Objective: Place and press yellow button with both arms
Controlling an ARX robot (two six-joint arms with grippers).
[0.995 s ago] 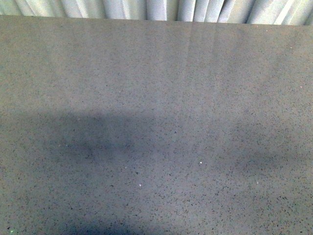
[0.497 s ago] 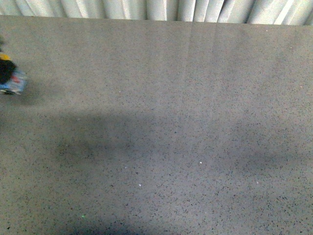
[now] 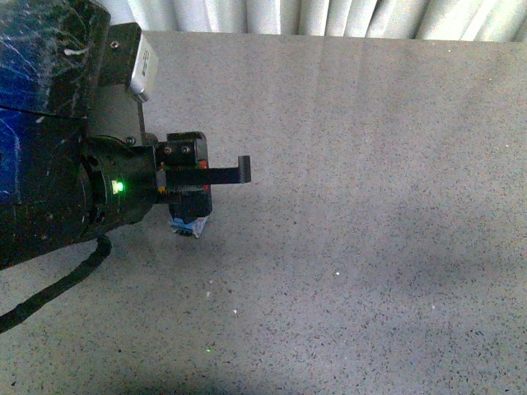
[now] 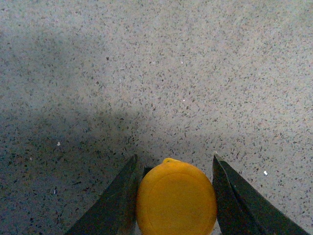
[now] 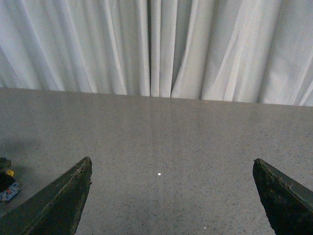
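Observation:
My left gripper (image 3: 191, 210) is shut on the yellow button (image 3: 186, 225) over the left part of the grey speckled table (image 3: 370, 206). In the front view only the button's blue-and-clear base shows under the black gripper body. In the left wrist view the orange-yellow domed cap (image 4: 176, 200) sits tight between the two dark fingers (image 4: 117, 196) of the left gripper (image 4: 175, 161). I cannot tell whether the base touches the table. My right gripper (image 5: 171, 160) is open and empty above the table. The button (image 5: 9, 188) shows small at the edge of the right wrist view.
White pleated curtains (image 5: 156, 49) hang behind the table's far edge (image 3: 346, 38). The left arm's black body and blue-wrapped housing (image 3: 41, 107) fill the front view's left side, with a black cable (image 3: 58, 288) trailing over the table. The right arm is out of the front view.
The left arm has swung in from the left with the button. One second ago the front view showed bare table; half a second ago the button was just at the left edge.

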